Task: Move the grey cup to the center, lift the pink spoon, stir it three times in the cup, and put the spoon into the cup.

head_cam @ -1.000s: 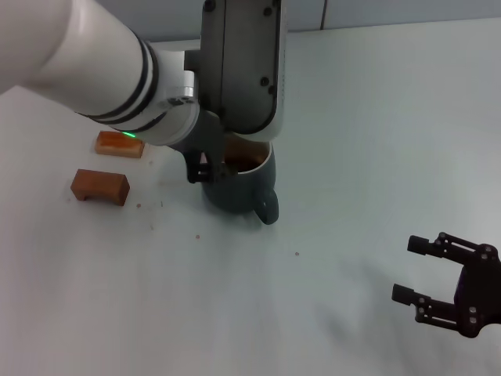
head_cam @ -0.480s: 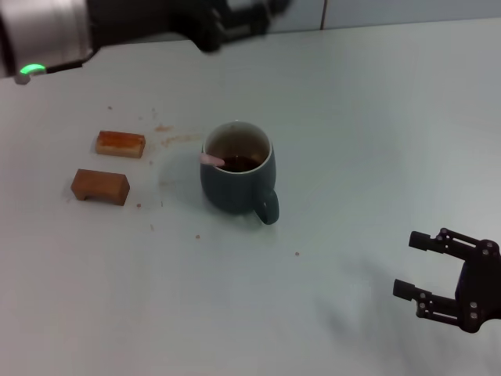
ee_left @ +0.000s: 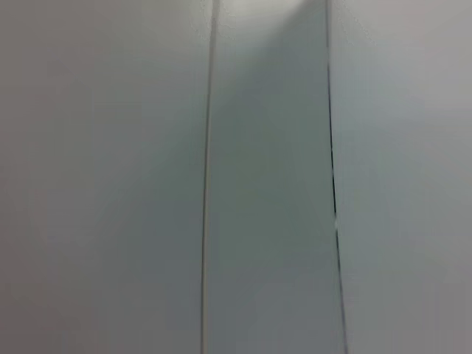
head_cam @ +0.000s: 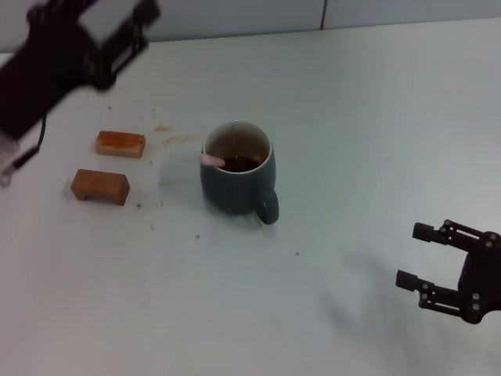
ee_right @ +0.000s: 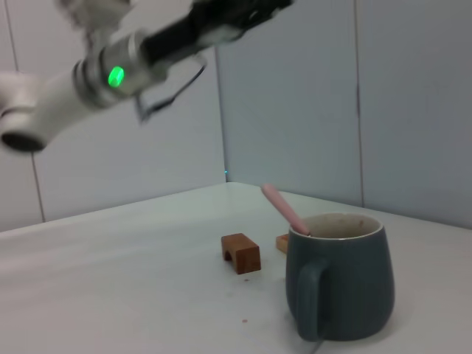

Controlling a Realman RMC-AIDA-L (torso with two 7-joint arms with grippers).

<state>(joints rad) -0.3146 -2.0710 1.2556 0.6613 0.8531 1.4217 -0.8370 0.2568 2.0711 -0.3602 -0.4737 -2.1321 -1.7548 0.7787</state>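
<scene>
The grey cup (head_cam: 236, 178) stands upright on the white tabletop (head_cam: 352, 141), near the middle of the head view, its thick loop handle (head_cam: 267, 207) turned toward the robot and a little to its right. The inside is stained light brown under a pale rim. The pink spoon (head_cam: 212, 160) sits in the cup: its pink handle leans on the rim at the robot's left side and pokes out just past it, while the bowl end is down inside and hidden. From the right wrist view the same handle (ee_right: 284, 209) rises at a slant above the cup (ee_right: 341, 275).

To the cup's left lie two brown wooden blocks, well apart from it: the nearer wooden block (head_cam: 99, 186) has a notch cut in its underside, and the farther wooden block (head_cam: 120, 143) lies flat. A few crumbs or specks dot the table between the blocks and the cup.

The left gripper (head_cam: 125, 31) is high at the far left, above the table's back edge and clear of everything; it is blurred, but its fingers seem spread and hold nothing. The left wrist view shows only plain wall panels. The right gripper (head_cam: 423, 254) hangs low at the near right, well away from the cup, its fingers wide apart and empty.
</scene>
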